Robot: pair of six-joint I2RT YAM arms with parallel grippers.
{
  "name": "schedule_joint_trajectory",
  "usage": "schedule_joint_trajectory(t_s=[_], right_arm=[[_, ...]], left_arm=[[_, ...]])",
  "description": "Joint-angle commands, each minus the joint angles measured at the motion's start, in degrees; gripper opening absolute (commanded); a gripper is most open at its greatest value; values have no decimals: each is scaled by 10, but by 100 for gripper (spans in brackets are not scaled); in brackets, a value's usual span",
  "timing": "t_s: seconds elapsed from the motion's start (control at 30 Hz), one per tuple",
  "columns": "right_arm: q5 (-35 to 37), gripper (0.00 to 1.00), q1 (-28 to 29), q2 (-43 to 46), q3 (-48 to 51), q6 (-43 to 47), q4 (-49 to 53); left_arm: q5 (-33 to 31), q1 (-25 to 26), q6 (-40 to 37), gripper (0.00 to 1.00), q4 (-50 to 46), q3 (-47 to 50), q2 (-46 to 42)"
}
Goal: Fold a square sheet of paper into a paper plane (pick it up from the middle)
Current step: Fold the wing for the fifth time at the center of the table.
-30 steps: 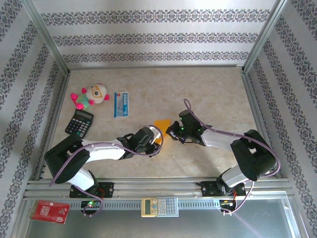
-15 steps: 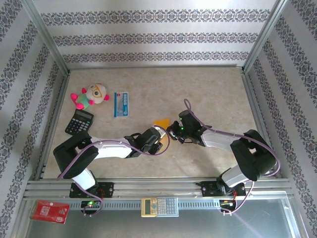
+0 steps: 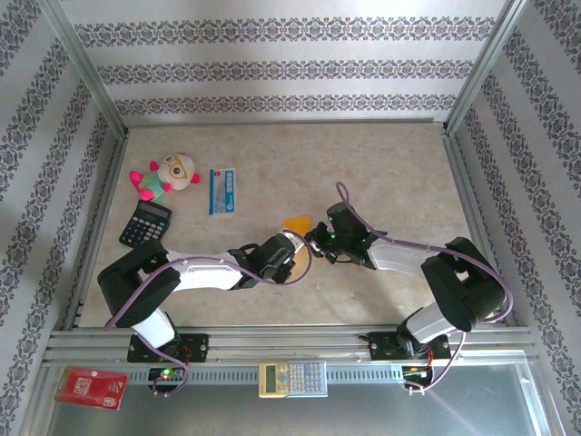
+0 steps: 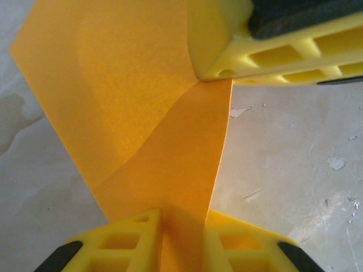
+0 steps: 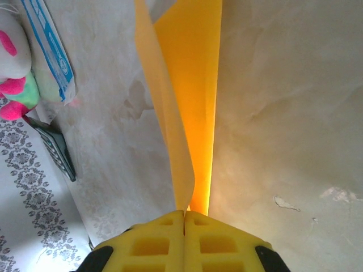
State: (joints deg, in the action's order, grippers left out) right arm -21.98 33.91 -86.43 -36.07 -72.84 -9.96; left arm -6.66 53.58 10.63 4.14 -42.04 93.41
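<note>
Matt paper point(image 4: 130, 85); smooth, perhaps laminate, mottled table point(image 4: 283, 170).

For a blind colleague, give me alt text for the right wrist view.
The yellow right tool is shut on folded orange-yellow paper that stretches away over a beige table. At left lie a blue-and-white packet, a plush toy and a black calculator.

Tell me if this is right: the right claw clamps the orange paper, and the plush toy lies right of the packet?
No: the top view shows the plush toy left of the packet. The right gripper does clamp the orange paper.
</note>
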Motion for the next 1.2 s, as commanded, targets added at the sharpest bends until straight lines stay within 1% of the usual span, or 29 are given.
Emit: schedule_joint_trajectory(t_s=[0.0,0.4,0.5,0.67,0.87,1.17], right_arm=[[-8,0,6,-7,9,-7,-11],[-10,1,4,-1,13,-4,-15],[-10,6,0,5,15,-1,-14],[-13,13,-13,24,22,11,-7],[-24,24,-36,44,22,51,34],[-47,34,-61,6,7,68,22]], left_arm=[[-5,6,-8,20,-13,-11,10],[-4,6,5,7,0,1,8],[-4,5,12,4,5,4,4],[0,5,30,3,21,18,-7],[5,6,50,3,46,34,-15],[9,6,46,3,46,36,-22]])
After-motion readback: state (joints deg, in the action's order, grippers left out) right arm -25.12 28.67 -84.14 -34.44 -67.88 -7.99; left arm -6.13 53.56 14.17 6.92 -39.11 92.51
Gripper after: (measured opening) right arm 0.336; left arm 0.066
